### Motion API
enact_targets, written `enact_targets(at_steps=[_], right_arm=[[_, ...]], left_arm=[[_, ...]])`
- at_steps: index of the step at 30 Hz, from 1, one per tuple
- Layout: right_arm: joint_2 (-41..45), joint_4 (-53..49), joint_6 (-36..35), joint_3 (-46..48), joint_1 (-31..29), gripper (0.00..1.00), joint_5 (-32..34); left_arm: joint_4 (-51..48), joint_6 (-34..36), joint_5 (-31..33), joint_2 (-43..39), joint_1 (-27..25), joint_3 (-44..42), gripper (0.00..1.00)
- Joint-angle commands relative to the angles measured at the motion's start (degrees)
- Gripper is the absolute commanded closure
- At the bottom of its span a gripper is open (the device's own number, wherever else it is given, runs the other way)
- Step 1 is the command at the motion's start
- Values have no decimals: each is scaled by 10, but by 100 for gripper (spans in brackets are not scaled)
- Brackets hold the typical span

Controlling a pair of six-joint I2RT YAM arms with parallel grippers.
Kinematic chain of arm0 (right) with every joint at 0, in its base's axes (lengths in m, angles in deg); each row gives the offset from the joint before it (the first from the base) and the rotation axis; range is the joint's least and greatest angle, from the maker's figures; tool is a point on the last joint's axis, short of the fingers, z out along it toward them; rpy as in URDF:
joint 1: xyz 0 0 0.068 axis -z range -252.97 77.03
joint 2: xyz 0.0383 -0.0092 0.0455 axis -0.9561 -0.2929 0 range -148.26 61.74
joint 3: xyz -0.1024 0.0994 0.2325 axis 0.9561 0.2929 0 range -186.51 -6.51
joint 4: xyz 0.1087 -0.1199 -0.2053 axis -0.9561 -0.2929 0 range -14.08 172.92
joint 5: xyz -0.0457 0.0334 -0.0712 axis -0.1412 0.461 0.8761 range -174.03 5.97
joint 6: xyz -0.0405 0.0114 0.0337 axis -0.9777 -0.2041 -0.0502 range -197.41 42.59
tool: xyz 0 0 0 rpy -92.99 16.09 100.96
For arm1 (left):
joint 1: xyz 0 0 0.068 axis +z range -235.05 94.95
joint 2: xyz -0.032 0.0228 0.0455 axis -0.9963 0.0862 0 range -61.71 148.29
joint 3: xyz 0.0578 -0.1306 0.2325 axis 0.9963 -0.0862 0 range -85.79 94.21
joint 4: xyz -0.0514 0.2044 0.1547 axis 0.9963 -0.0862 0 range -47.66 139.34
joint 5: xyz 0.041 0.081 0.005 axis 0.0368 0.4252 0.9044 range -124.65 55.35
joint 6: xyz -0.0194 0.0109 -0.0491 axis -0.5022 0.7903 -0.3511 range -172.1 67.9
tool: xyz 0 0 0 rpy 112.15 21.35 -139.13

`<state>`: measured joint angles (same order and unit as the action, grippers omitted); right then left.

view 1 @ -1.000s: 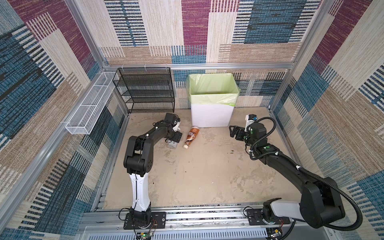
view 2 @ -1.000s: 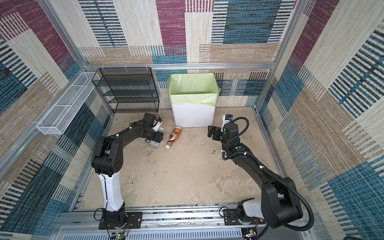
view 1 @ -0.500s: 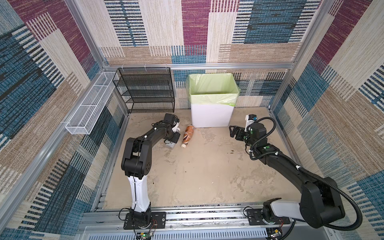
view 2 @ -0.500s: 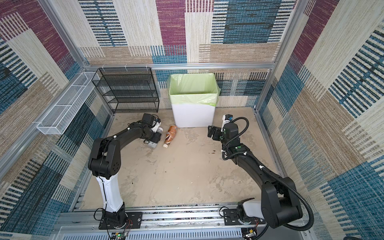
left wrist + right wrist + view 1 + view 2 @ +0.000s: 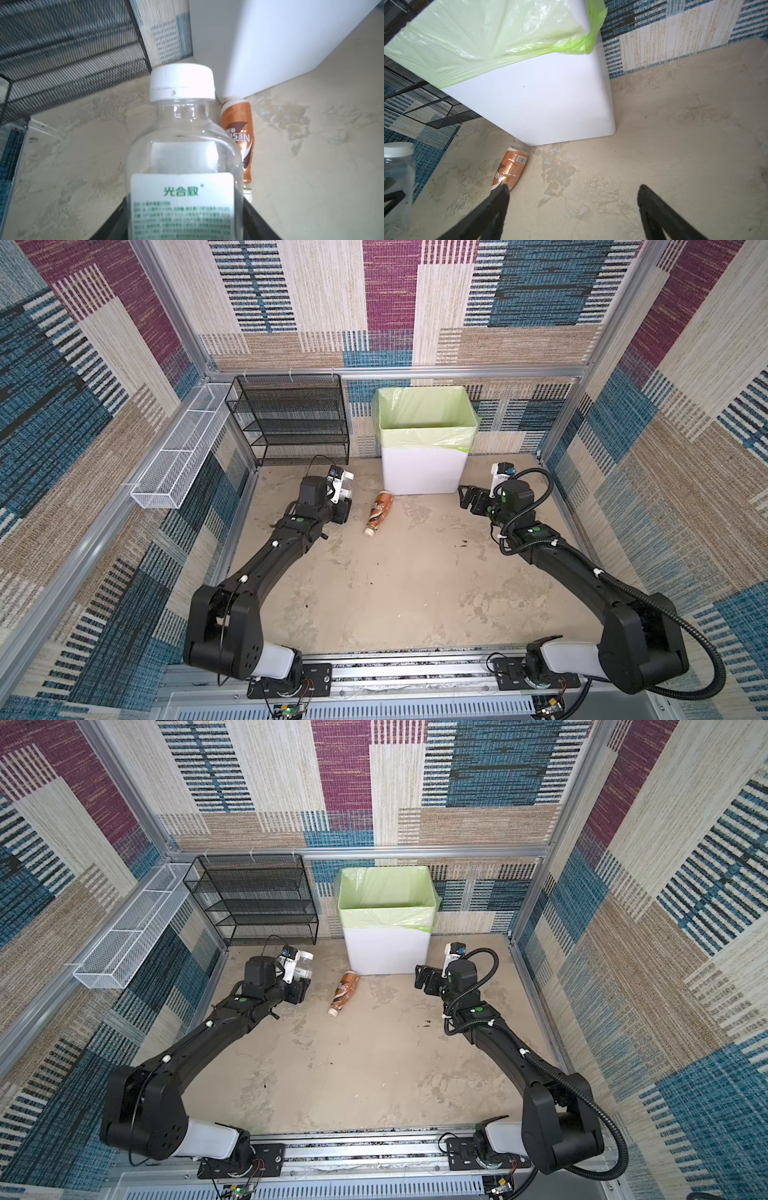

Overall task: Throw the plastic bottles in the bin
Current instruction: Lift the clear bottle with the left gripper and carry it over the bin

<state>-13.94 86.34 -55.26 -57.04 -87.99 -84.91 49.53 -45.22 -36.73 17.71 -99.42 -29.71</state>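
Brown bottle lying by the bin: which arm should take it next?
Right, probably. The right pincer is open, empty and points roughly toward the brown bottle; the left pincer is shut on the clear bottle.

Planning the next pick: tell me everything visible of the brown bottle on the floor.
The brown bottle is small, plastic, wrapped in a glossy copper-brown label with white lettering and a barcode, its side dented, its cap white. It lies on its side on the floor, base at the bin's near corner, cap pointing away from the bin. Nothing grips it.
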Motion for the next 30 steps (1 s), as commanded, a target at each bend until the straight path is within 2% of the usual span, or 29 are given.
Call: enact_targets(at_steps=[1, 5, 9, 16, 24, 27, 30], right_arm=[[2, -2, -5, -8, -1, 3, 6], [0, 0, -6, -12, -1, 3, 9], [0, 3, -6, -11, 0, 4, 13], [10, 5, -7, -2, -1, 4, 25], [20, 12, -8, 5, 0, 4, 32], [22, 17, -10, 8, -1, 4, 35], [25, 21, -7, 10, -1, 4, 34]], left_arm=[[164, -23, -42, -59, 0, -45, 39], [272, -29, -75, -123, 0, -89, 39], [317, -17, -101, -160, -1, -89, 39], [494, -16, -156, -215, -1, -114, 39], [693, -46, -213, -197, -4, -106, 39], [733, -54, -236, -173, -6, -78, 39], [742, -76, -242, -129, -7, -13, 39]])
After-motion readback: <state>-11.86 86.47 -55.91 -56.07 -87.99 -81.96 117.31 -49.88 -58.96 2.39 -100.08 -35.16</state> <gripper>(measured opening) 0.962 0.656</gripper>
